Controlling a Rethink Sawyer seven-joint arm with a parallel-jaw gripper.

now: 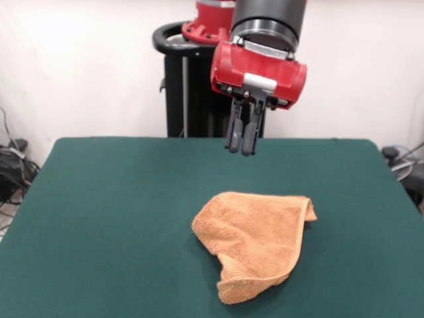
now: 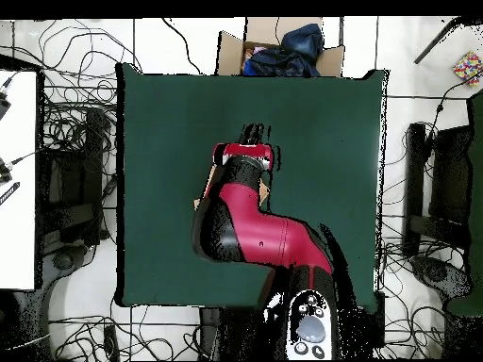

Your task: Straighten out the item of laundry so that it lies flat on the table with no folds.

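The light-orange terry towel (image 1: 255, 238) lies crumpled on the dark green table (image 1: 99, 218), right of centre and near the middle from front to back, with a fold along its lower edge and a hemmed corner sticking out to the right. My gripper (image 1: 240, 147) hangs in the air above the front part of the towel, clear of it, with its fingers (image 1: 233, 136) together and nothing held. In the overhead view the arm covers most of the towel; only a tan sliver (image 2: 199, 203) shows beside it. The gripper (image 2: 253, 135) points toward the front side of the table (image 2: 321, 132).
The black pedestal (image 1: 182, 86) stands behind the table. A cardboard box with dark blue cloth (image 2: 283, 47) sits beyond the front edge. Cables cover the floor (image 2: 66, 104) around the table. Black equipment (image 2: 434, 189) stands at the right and a white surface (image 2: 17, 179) at the left.
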